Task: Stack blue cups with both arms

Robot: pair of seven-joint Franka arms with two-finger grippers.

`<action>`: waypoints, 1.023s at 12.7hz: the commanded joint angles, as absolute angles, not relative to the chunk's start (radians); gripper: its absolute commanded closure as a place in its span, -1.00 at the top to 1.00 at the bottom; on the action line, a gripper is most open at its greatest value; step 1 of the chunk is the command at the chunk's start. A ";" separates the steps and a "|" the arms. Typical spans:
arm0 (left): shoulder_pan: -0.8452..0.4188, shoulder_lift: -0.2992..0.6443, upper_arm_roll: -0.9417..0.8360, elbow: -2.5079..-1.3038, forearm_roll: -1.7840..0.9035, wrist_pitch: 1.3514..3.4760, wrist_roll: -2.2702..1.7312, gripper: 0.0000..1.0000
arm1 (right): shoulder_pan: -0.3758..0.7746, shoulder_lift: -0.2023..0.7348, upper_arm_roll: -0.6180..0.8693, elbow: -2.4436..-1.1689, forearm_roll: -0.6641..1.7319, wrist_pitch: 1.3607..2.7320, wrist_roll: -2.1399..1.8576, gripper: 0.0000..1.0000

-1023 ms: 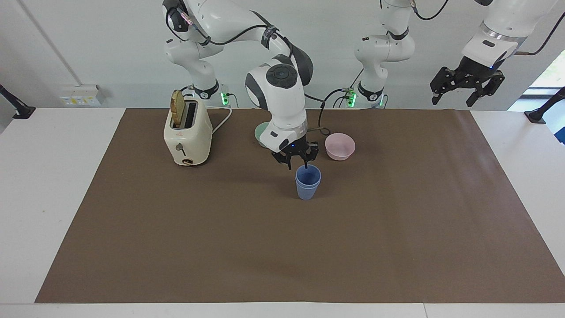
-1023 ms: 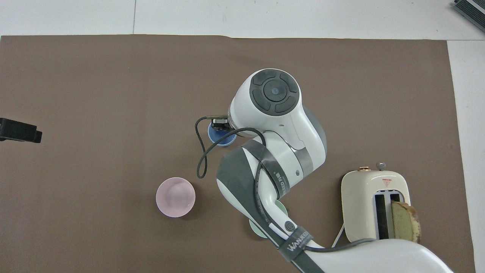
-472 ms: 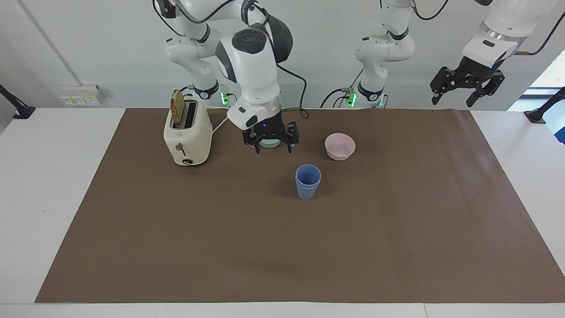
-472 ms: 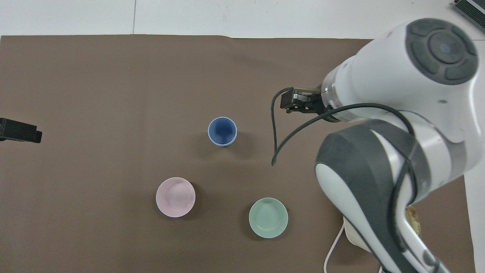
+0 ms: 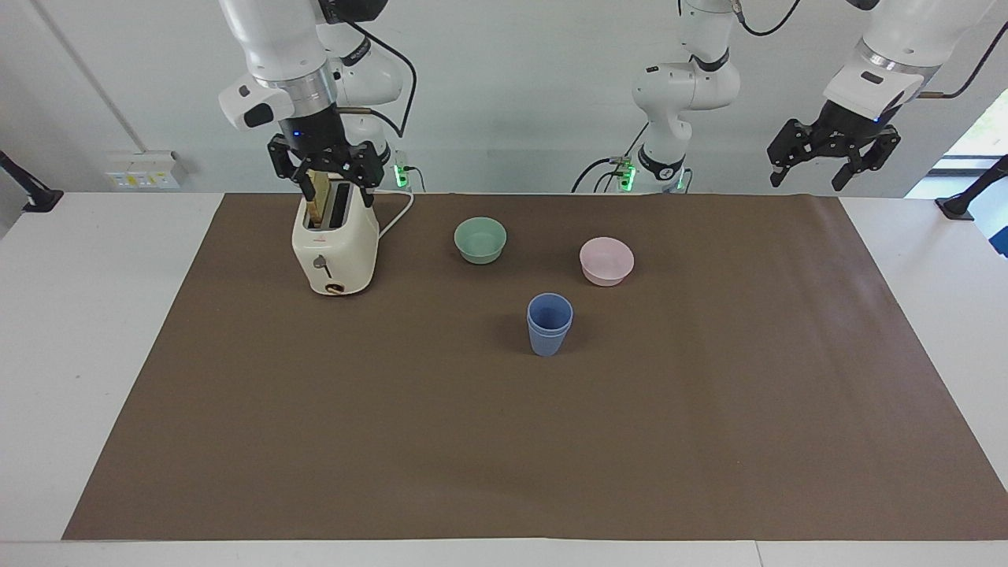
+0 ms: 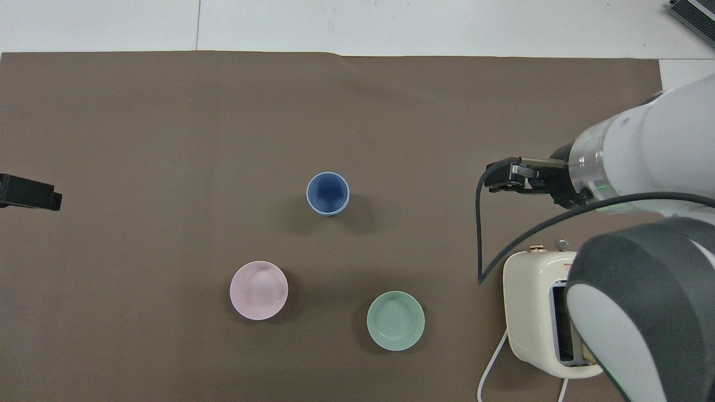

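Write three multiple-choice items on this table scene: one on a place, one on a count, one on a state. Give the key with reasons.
1. Over what does the right tool hang?
A. the bare mat
B. the pink bowl
C. the blue cups

2. How many bowls stand on the brown mat?
A. one
B. two
C. four

3. In what state are the blue cups?
A. side by side, apart
B. one lying tipped over
C. one nested in the other, upright

Key:
1 A: in the overhead view the tool is above the bare mat, off to the side of the toaster.
2 B: only the green bowl and the pink bowl show.
3 C: the blue cups show two rims, one just under the other, standing free; the left tool waits, raised at its own end of the table.
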State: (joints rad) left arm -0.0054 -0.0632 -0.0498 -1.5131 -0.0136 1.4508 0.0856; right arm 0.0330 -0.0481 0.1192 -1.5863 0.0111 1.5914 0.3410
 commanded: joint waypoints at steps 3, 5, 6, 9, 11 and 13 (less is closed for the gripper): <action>0.003 -0.071 -0.052 -1.519 -0.020 1.440 0.091 1.00 | -0.012 -0.009 0.132 -1.477 -0.051 1.479 0.262 1.00; 0.003 -0.071 -0.052 -1.519 -0.021 1.440 0.091 1.00 | -0.021 -0.009 0.129 -1.476 -0.052 1.476 0.259 1.00; 0.003 -0.071 -0.052 -1.519 -0.020 1.440 0.091 1.00 | -0.023 -0.008 0.130 -1.465 -0.051 1.468 0.259 1.00; 0.003 -0.071 -0.052 -1.519 -0.020 1.440 0.091 1.00 | -0.023 0.038 0.129 -1.393 -0.044 1.422 0.258 1.00; 0.003 -0.071 -0.052 -1.519 -0.020 1.440 0.091 1.00 | -0.023 0.038 0.129 -1.393 -0.037 1.416 0.239 1.00; 0.003 -0.071 -0.052 -1.519 -0.021 1.440 0.091 1.00 | -0.023 0.038 0.129 -1.393 -0.029 1.416 0.230 1.00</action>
State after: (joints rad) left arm -0.0054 -0.0632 -0.0498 -1.5131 -0.0136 1.4508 0.0856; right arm -0.0074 0.0228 0.1187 -1.4250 -0.0294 1.4438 0.2651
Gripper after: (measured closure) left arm 0.000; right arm 0.000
